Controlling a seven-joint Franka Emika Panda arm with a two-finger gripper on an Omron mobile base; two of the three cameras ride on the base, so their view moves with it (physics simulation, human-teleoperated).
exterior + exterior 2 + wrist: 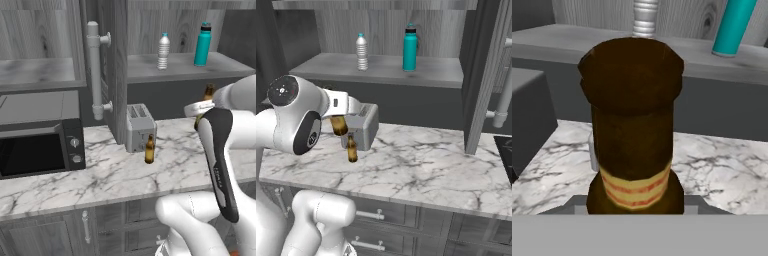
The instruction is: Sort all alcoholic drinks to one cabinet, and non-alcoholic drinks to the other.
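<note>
1. My gripper (340,125) is closed around one brown beer bottle (632,125) and holds it up above the marble counter (190,145).
2. The other beer bottle (149,149) stands on the counter, just in front of the toaster (139,127).
3. The teal flask (202,44) and the clear water bottle (163,51) stand apart on the open cabinet shelf (185,70).
</note>
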